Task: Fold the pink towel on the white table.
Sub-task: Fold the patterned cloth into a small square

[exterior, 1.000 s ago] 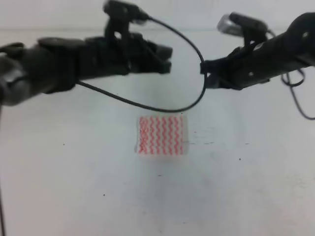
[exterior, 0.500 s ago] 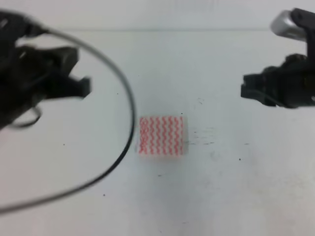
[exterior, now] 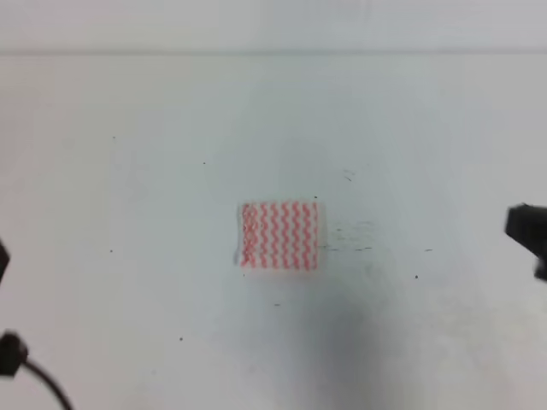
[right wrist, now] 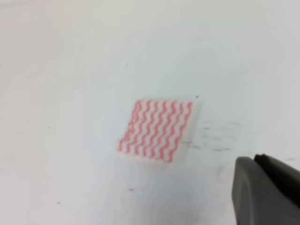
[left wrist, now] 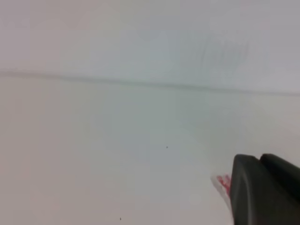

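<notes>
Lying as a compact rectangle mid-way across the white table [exterior: 128, 325], the pink towel [exterior: 279, 236] could spring open untended, both claws sitting at three and nine o'clock, jaw state unreadable.

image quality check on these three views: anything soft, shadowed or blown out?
Exterior high: soft overall, pink towel stripes readable, a grey shadow darkens the white table below and right of it. Left wrist: washed-out, low contrast, only a red sliver of towel shows. Right wrist: towel fairly sharp, the dark gripper part at lower right blurred.
</notes>
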Controlling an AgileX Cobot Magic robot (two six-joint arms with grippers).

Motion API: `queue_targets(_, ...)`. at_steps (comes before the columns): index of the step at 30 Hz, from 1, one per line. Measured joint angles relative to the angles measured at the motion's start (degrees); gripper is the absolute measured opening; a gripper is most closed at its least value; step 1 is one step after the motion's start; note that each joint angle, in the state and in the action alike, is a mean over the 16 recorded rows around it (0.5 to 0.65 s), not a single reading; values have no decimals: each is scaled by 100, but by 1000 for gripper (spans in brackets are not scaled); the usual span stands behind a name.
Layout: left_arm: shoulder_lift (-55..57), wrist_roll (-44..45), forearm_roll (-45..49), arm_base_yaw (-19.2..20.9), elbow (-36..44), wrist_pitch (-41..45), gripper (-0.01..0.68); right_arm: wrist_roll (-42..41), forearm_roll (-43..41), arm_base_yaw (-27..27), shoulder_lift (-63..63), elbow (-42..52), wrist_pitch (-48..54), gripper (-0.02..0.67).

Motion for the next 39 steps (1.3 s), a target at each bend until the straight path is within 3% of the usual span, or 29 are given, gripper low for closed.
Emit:
queue_targets(14,-1302,-156,-253,-1,1620,-582,-3,-238,17,0,-1924,1876,-1745,-18)
queue_targets(23,-1319,-238,-256,-1,1822,-975,-3,-507,-49,0,-2025,2412,-2452,-18)
queue_targets(39,-1332,-249,-258,-1,1821,-1000,-3,-649,-41,0,-1565,2554,-2585,-18)
